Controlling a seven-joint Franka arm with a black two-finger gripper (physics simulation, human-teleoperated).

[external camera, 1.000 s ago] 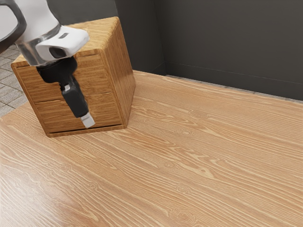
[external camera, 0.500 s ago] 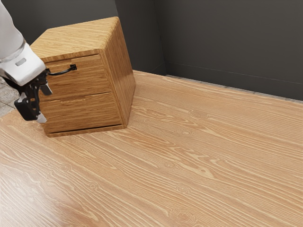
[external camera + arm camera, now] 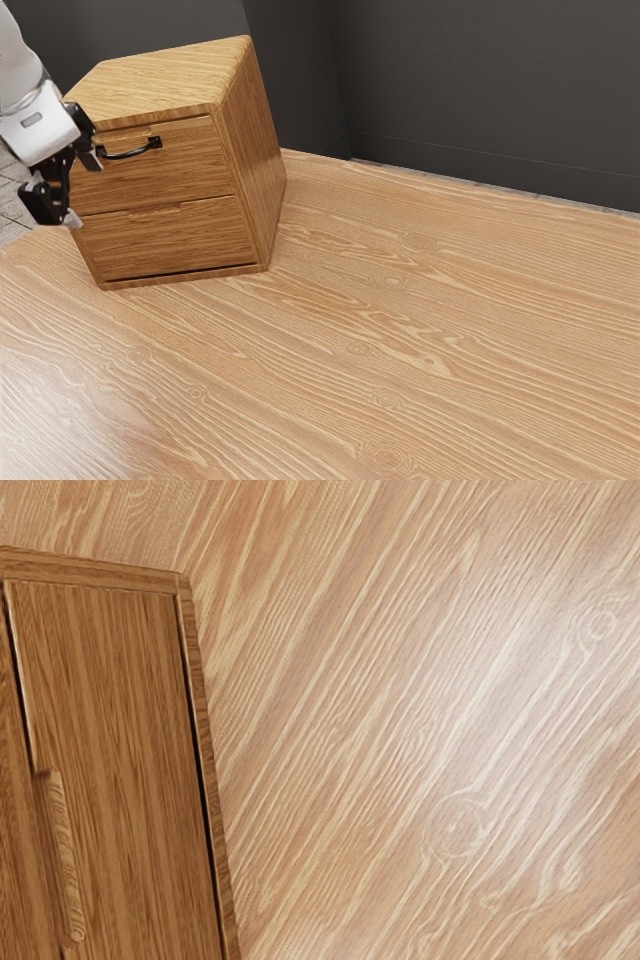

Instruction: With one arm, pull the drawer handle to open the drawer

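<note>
Right, we see the wooden cabinet [image 3: 200, 120] standing on the tabletop [image 3: 400, 340] toward the exterior view's left, close to a dark wall [image 3: 480, 80]. It has two drawers stacked in its front. The upper drawer [image 3: 165, 170] carries the black drawer handle [image 3: 130, 151], a slim curved bar standing off the wood near the drawer's top edge. As far as we can make out, that drawer front sits flush with the cabinet face, so it reads as closed. The lower drawer [image 3: 170, 238] lies flush beneath it.

Now the arm [image 3: 30, 110] comes in at the exterior view's left edge, white and angled downward. Our claw [image 3: 55, 208] hangs off the cabinet's front corner on that side, right by the drawer handle's left end, reaching down to about the level of the seam between the two drawers. Nothing sits in it that we can see, and from this angle we cannot tell whether it is released or clenched.

From the wrist we look along the tabletop [image 3: 430, 730], with a drawer panel [image 3: 110, 780] of the cabinet alongside it and a wood-toned strip handle [image 3: 62, 865] on that panel.
</note>
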